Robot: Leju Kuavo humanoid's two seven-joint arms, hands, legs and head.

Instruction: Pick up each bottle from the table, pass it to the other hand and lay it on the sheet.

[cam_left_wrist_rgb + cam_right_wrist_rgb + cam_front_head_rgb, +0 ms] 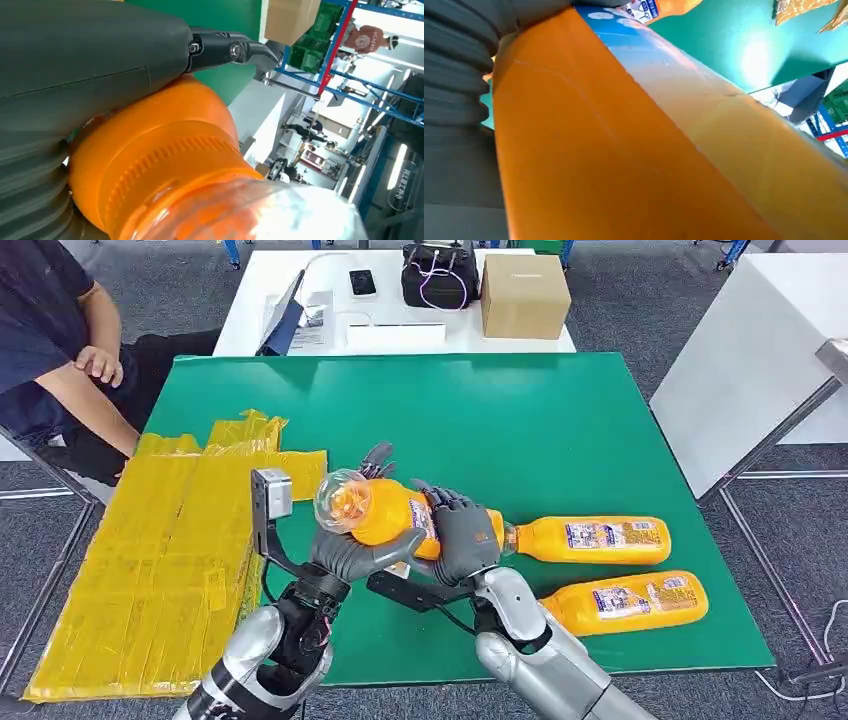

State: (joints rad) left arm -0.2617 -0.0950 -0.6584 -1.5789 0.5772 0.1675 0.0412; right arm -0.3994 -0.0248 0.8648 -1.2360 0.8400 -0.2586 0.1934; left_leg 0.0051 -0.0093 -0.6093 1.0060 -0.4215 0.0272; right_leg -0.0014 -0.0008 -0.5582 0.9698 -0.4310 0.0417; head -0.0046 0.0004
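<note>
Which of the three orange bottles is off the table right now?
The leftmost bottle, gripped between the left hand and right hand; the other two bottles lie on the green table.

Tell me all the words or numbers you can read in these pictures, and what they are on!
None can be read.
Blue and white labels on the two orange plastic bottles lying on the green table: print too small.
Label on the orange plastic bottle held in both hands: blurred.
Papers on the white table behind: too small.
Clear sign in the background: too faint.
</note>
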